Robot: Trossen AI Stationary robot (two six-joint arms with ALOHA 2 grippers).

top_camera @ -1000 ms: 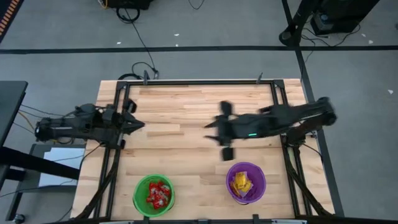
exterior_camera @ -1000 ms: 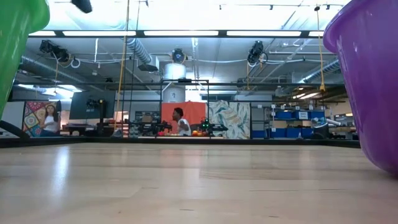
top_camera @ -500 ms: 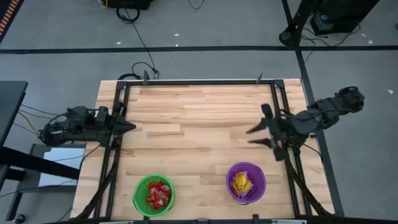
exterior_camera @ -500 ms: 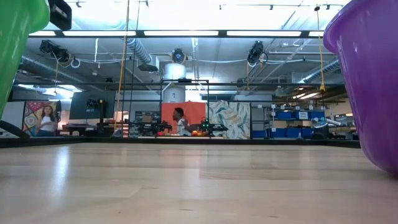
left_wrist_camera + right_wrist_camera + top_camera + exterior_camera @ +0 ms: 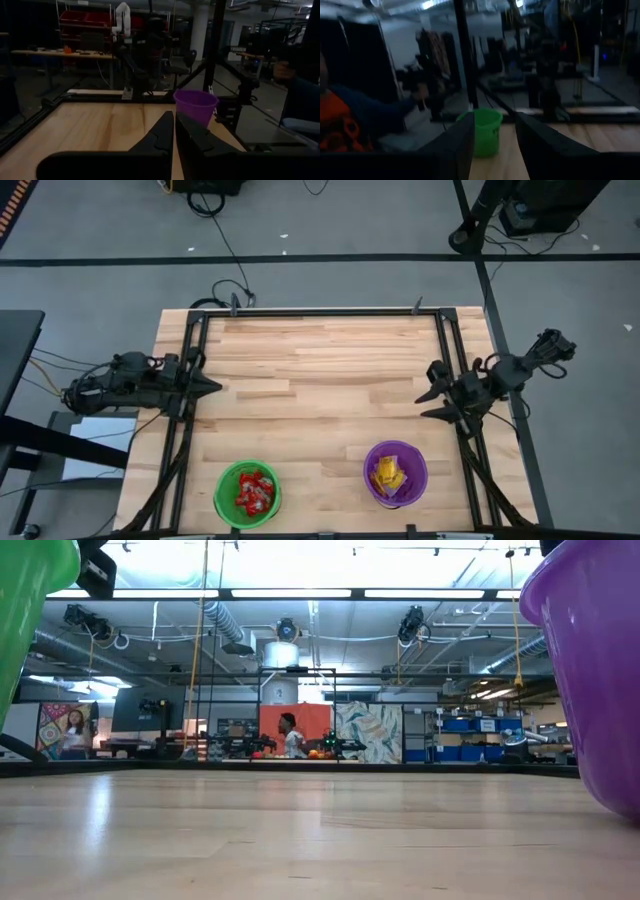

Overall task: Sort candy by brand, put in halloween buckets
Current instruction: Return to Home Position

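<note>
The red candy (image 5: pixel 252 492) lies as a small heap of shiny packets with pale print inside the green bucket (image 5: pixel 219 490). The yellow candy (image 5: pixel 388 475) lies inside the purple bucket (image 5: pixel 367 470). Both buckets are round, of like size, and stand upright near the front edge of the wooden table (image 5: pixel 320 350). The green one is on the left side and the purple one on the right side, well apart from each other. In the low view only their curved walls show at the two sides of the picture, with bare table top between them.

The left gripper (image 5: pixel 214 386) is at the left edge of the table, beside the black frame rail, and points toward the middle of the table. In the left wrist view its two fingers (image 5: pixel 162 134) are pressed together, with only a thin line between them, and they pinch nothing. The purple bucket shows far beyond them.

The right gripper (image 5: pixel 428 393) is at the right edge of the table, further back than the purple bucket and not touching it. Its fingers (image 5: pixel 461 141) are partly open, and there is no packet between them. In the right wrist view the green bucket shows in the gap, far across the table.
</note>
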